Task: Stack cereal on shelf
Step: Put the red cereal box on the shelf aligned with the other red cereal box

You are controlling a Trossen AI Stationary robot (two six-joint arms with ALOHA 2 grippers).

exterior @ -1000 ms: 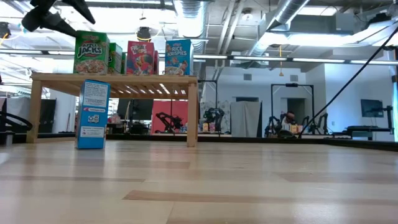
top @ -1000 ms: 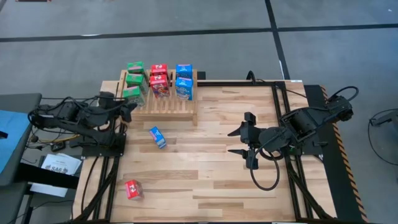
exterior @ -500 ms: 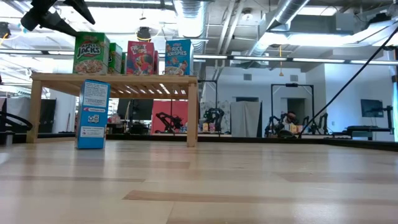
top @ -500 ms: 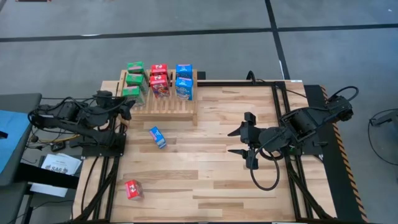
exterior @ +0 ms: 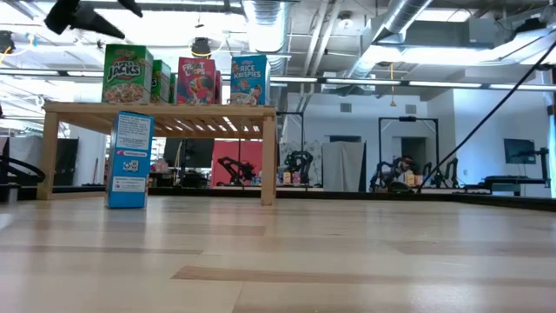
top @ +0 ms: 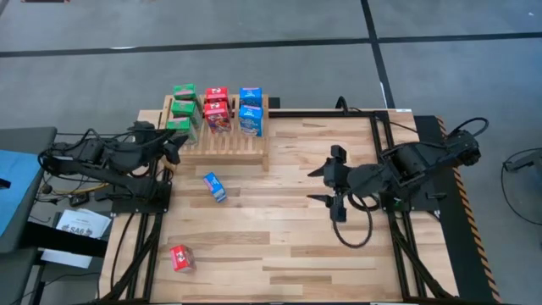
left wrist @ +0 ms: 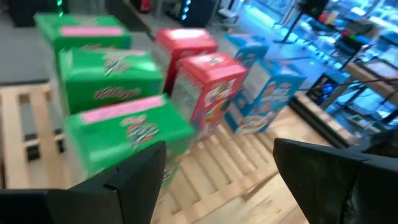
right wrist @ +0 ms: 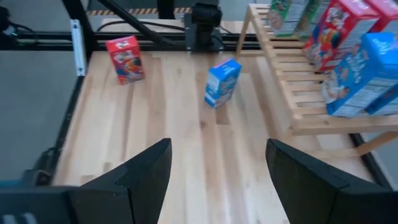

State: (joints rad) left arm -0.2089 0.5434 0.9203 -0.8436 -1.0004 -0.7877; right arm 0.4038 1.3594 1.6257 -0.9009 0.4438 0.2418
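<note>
The light wooden shelf stands at the table's far left on its legs. On its slatted top stand cereal boxes: three green, two red and two blue. A blue box stands on the tabletop in front of the shelf, and a red box stands near the table's front left corner. My left gripper hovers open at the shelf's left end, facing the green boxes. My right gripper hangs open over the table's middle right, facing the loose blue box.
Black frame rails run along the table's right side and far edge. A blue case and papers lie off the table's left edge. Bare planks stretch between the two loose boxes and the right arm.
My left gripper has tipped its fingers upward and rolled a little while staying beside the shelf's left end. The boxes have not moved.
</note>
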